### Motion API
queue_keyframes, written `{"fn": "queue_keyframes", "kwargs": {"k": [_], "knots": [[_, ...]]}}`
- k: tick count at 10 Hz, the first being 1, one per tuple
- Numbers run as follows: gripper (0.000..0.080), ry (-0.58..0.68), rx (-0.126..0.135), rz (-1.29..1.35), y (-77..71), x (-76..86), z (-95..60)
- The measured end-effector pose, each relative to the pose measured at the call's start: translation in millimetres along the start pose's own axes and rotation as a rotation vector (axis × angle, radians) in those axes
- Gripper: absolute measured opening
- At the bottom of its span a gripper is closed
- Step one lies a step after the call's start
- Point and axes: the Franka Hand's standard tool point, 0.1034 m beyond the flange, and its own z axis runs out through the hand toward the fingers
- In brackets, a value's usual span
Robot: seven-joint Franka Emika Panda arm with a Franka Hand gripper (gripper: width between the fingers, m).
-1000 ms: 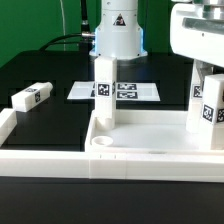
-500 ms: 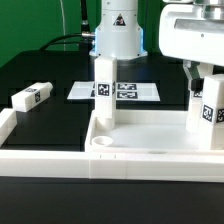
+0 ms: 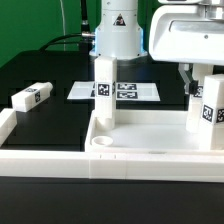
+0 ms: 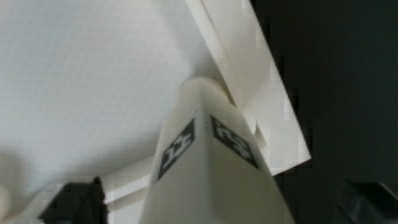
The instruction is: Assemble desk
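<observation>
The white rimmed tabletop lies at the front. Three white tagged legs stand upright in its corners: one near the middle and two at the exterior view's right. My gripper hangs over one of the right legs, with a dark finger just beside its left face. In the wrist view the leg runs up between my fingers, and a pale strip shows between finger and leg. The gripper looks open around the leg. A fourth leg lies loose on the black table at the left.
The marker board lies flat behind the middle leg, in front of the arm's white base. A low white barrier wall runs along the front left. A green backdrop stands behind.
My gripper's white body has turned in place over one of the right legs. The leg and its tag have stayed as they were.
</observation>
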Motion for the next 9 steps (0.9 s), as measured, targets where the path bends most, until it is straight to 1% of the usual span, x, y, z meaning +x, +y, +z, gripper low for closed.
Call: {"fn": "queue_keyframes", "kwargs": {"k": [1,2,4,6,9], "knots": [[0.0649,0.000,-0.001,-0.029,-0.2,-0.1,0.0],[0.0649,0.002,-0.005,-0.136,0.4,0.1,0.0],[0.0649,0.005,-0.021,-0.288,0.9,0.4,0.0],[0.0649,0.005,-0.030,-0.443,3.5,1.6,-0.1],[0.0649,0.004,-0.043,-0.592,5.1,2.4,-0.1]]}}
